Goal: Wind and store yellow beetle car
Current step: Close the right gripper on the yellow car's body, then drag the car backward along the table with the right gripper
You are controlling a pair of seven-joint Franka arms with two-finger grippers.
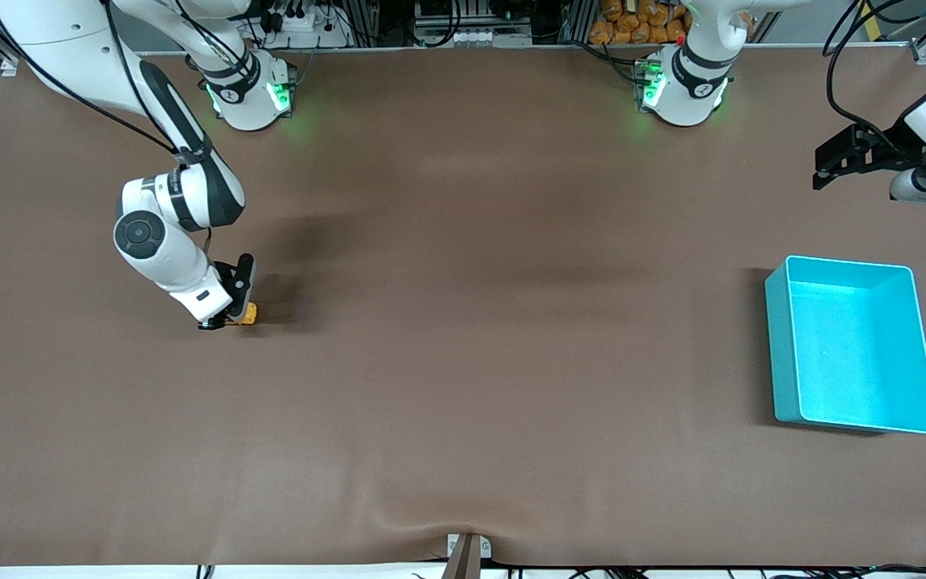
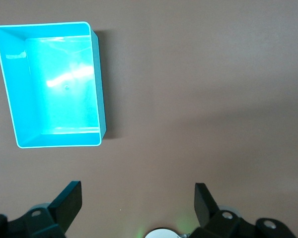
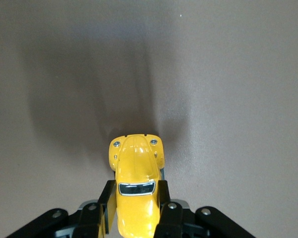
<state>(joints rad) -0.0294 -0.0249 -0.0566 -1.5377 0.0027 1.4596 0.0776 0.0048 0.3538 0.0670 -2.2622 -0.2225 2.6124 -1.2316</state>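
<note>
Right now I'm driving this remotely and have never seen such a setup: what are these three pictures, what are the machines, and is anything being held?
You are looking at two white robot arms bolted along one edge of a brown table, each ending in a two-finger gripper.

The wide picture comes from a high camera facing the arms. The other two come from cameras on the arms' wrists, looking down past their own fingers.

The right gripper is down at the table near the right arm's end, shut on the yellow beetle car; its wrist view shows the fingers pressing both sides of the car.

The left gripper waits open in the air, holding nothing. Its camera looks down on the turquoise bin, which stands empty toward the left arm's end.
</note>
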